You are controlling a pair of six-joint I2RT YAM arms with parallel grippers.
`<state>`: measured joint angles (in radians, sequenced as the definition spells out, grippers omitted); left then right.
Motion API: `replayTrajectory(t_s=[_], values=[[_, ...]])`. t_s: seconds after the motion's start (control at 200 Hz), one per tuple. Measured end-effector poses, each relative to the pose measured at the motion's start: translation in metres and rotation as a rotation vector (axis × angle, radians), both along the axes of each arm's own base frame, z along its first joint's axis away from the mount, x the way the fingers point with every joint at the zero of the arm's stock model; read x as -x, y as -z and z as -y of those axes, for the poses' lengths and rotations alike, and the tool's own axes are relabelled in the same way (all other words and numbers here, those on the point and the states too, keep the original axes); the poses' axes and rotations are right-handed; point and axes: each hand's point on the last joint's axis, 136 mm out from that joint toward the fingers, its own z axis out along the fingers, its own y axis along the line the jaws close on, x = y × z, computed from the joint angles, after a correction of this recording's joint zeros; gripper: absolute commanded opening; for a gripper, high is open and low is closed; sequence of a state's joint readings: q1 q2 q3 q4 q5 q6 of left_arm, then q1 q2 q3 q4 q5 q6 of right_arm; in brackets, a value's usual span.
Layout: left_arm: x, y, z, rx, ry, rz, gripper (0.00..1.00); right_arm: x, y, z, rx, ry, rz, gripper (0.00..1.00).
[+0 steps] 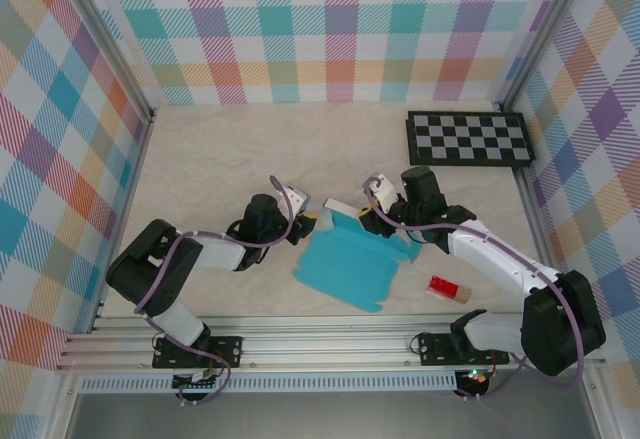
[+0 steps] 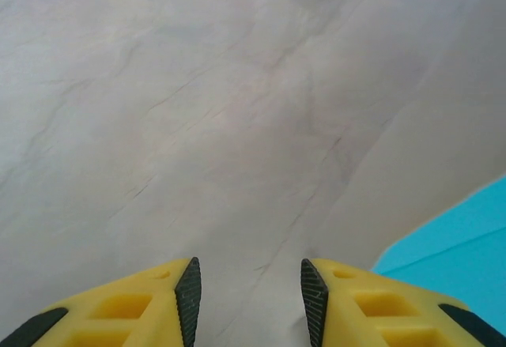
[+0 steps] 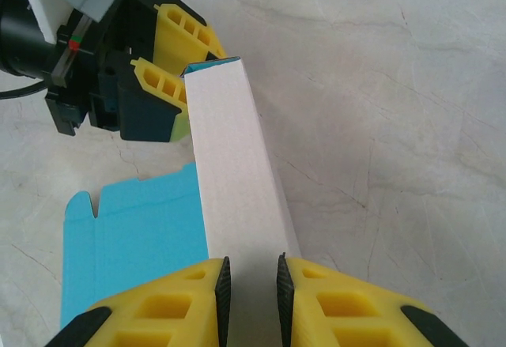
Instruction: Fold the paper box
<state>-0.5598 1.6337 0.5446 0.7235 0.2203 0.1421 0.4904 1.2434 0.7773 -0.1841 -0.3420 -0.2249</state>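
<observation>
No legible text anywhere.

black-and-white checkerboard flat at two o'clock on the pale marbled tabletop. small red block at four o'clock, well apart from it. plaid walls around, aluminium rail at six o'clock.

On the table lies the paper box, block to its right, checkerboard behind.
</observation>
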Motion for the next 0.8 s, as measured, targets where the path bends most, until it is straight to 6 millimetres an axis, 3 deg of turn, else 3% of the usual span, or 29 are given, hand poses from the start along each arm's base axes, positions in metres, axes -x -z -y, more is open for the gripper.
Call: replayTrajectory(t_s=[0.085,0.325,0.475,0.8], values=[[0.001,-0.006,0.010,0.066,0.027,0.002,0.45,0.000,0.000,0.000,0.001,0.001,-0.001,0.25],[0.000,0.008,0.028,0.098,0.043,-0.042,0.45,0.000,0.001,0.002,0.003,0.005,-0.005,0.25],[0.011,0.011,0.040,0.099,0.076,-0.049,0.45,0.001,0.002,0.002,0.006,0.004,-0.014,0.25],[0.024,0.025,0.037,0.073,0.094,-0.077,0.45,0.003,0.002,0.001,0.000,-0.004,-0.018,0.24]])
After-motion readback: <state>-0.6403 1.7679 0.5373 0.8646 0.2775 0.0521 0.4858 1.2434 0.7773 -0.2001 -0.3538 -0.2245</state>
